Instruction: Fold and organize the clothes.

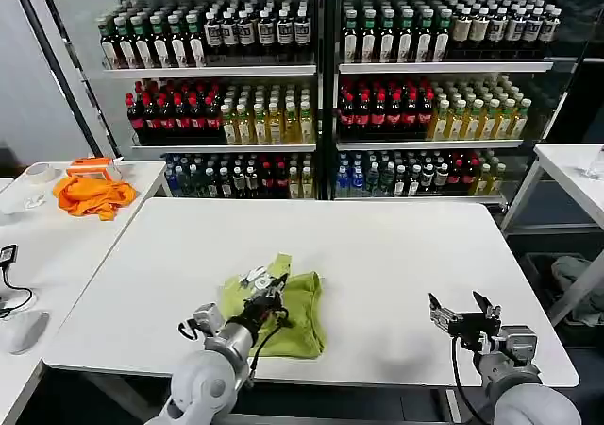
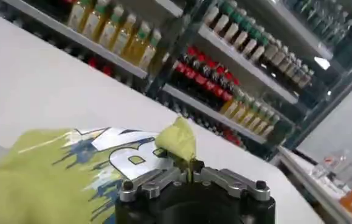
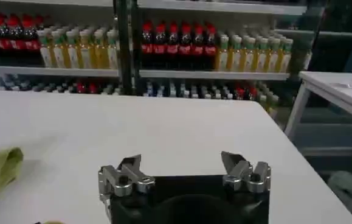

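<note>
T-shirt (image 1: 288,310), lime green and bunched, lies near the front edge of the white table (image 1: 377,255), its corner pinched in the left gripper (image 1: 267,291). Well apart to the right, the right gripper (image 1: 462,314) hovers spread wide, holding nothing. Bottle shelves (image 1: 321,94) stand behind.

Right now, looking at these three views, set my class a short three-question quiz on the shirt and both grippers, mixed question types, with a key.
1. True or false: the left gripper is shut on a pinch of the lime T-shirt.
2. The right gripper is: A) open above bare table; B) shut on the shirt; C) holding the orange cloth.
3. Fill in: the orange cloth lies on the ___ table.

Key: 1 true; 2 A; 3 side.
</note>
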Tool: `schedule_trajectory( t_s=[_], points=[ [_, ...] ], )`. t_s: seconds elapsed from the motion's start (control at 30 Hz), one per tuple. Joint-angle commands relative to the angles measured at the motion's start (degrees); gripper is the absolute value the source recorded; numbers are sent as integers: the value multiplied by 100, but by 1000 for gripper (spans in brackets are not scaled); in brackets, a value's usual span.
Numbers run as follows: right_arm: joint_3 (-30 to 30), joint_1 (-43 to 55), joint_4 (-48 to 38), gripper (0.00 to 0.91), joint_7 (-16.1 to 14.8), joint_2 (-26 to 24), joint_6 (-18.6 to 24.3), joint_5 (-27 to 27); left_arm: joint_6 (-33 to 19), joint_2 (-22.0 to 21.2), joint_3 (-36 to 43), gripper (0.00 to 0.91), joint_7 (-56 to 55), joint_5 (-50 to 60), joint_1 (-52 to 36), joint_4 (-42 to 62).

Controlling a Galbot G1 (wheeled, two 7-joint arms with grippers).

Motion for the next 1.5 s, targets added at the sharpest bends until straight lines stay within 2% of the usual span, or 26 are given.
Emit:
schedule_trajectory(
  t_s=[0.03,0.3,0.53,0.73,1.03,1.33,1.5],
  points=[
    [-1,10,-19,907,-7,-5,1,7,4,-61,373,907,233,425,-29,181],
    [-41,80,-69,907,-6,-1,1,13,102,70,206,907,512,203,285,-393],
    [-67,130,-103,907,-19,25,5,14,-13,354,-998,907,124,717,645,-431],
    [-85,189,-135,907,-25,17,7,31,56,620,-1716,907,46,931,1149,-310],
    [-92,245,-132,907,-16,-21,0,65,305,519,-1747,907,53,675,1406,-347],
    [7,144,-86,907,-23,-49,1,93,697,411,-1473,907,293,-63,1036,-82],
    [88,82,-55,907,-24,-78,0,128,763,426,-1446,907,376,-105,952,120]
  ],
)
